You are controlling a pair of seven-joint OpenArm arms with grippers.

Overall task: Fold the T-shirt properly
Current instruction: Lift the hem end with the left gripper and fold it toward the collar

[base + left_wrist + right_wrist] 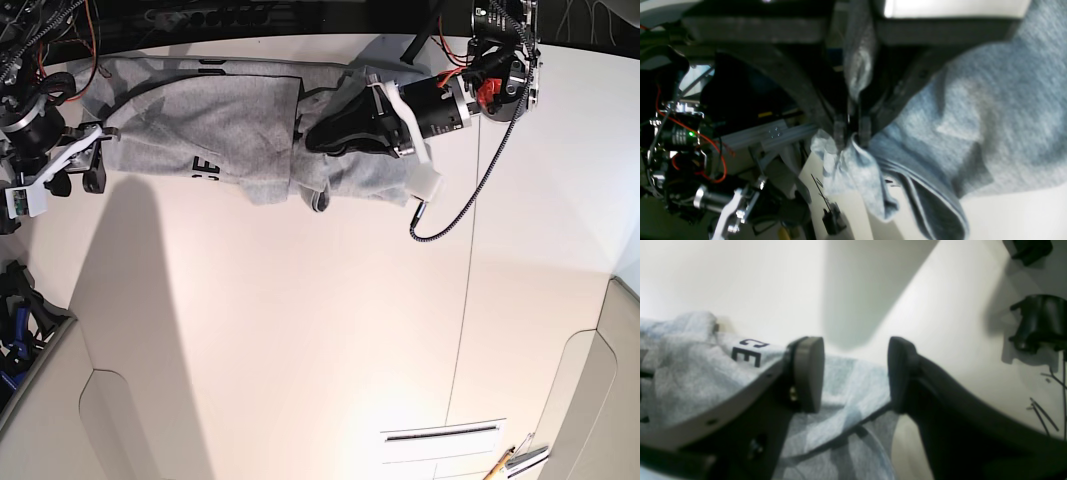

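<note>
The heather-grey T-shirt (pixel 220 120) lies crumpled along the table's far edge, with black letters (pixel 205 168) showing near its front hem. My left gripper (pixel 318 138) sits over the shirt's right half. In the left wrist view it (pixel 850 135) is shut on a bunched fold of the T-shirt (pixel 990 116), and cloth hangs below the tips. My right gripper (pixel 98 157) is at the shirt's left edge. In the right wrist view it (pixel 855 373) stands open, its two pads either side of the grey cloth (pixel 846 386), with the letters (pixel 748 353) to the left.
A black cable (pixel 470 190) loops from the left arm to the white camera mount at its gripper. Black parts (pixel 1037 320) sit beside the right gripper. Dark gear (pixel 20 320) crowds the left edge. Small tools (pixel 515 460) lie at the front right corner.
</note>
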